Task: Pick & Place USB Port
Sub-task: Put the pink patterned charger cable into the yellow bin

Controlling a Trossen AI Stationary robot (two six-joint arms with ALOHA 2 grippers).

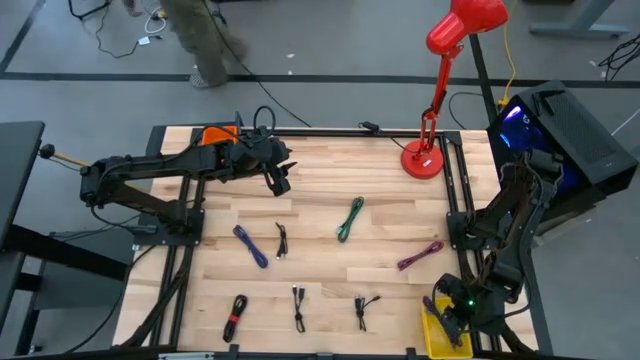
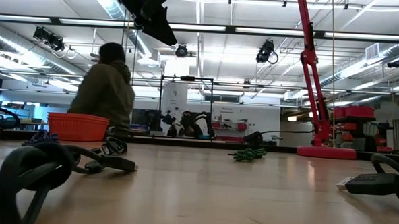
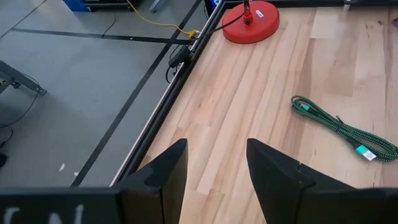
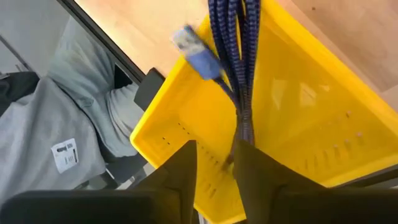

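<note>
Right arm is lowering a blue cable into the yellow bin at the table's five o'clock corner.

The table [image 1: 320, 200] is carrying several loose cables, with the red lamp [image 1: 440, 90] at one o'clock. The yellow bin [image 4: 292, 118] is sitting under the right end effector [image 4: 214, 163], whose fingers are parting but seem to be pinching the blue USB cable [image 4: 233, 56] dangling inside, likely to drop it. The left end effector [image 3: 214, 168] is hovering apart at eleven o'clock, holding nothing.
</note>
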